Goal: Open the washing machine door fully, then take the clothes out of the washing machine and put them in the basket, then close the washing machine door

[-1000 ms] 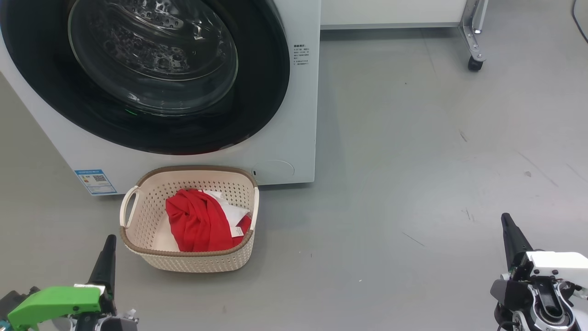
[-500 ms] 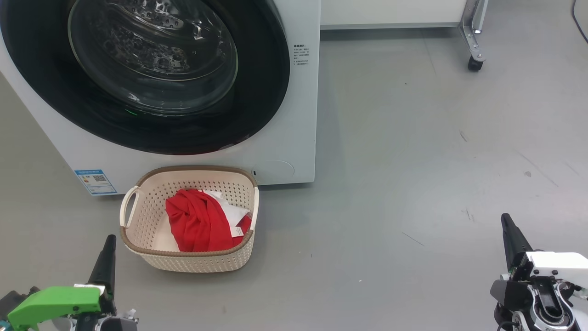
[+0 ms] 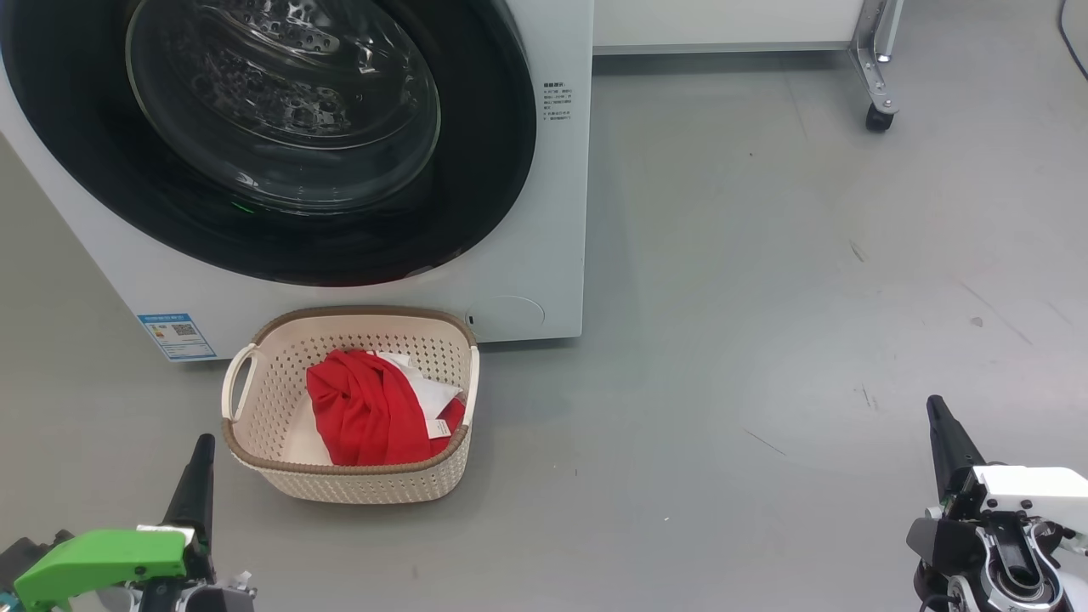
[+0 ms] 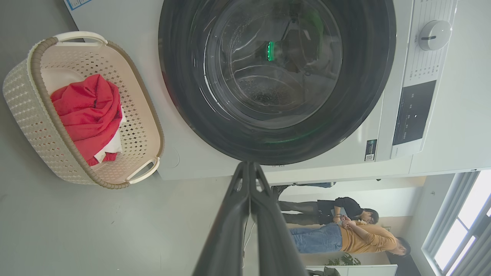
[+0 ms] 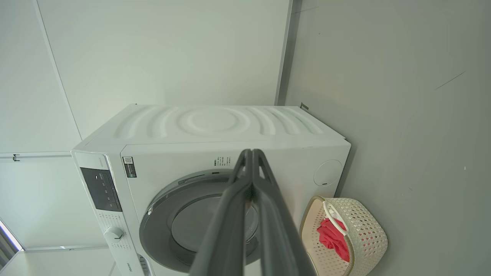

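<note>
Much of the washing machine door (image 3: 484,170) cropped; clothes (image 3: 365,416) partly behind basket (image 3: 365,486) rim.

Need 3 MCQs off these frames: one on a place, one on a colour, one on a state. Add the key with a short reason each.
1. Where is the red garment?
A. in the drum
B. in the basket
C. on the floor

2. What colour is the basket's rim?
A. brown
B. blue
C. black

3. How does the washing machine door stand?
A. swung fully open
B. shut
C. half open

Key:
1 B: the garment lies bunched inside the basket's perforated walls.
2 A: a brown woven-look band tops the cream walls.
3 B: the door's black rim sits flush against the white front in the head view and both wrist views.
</note>
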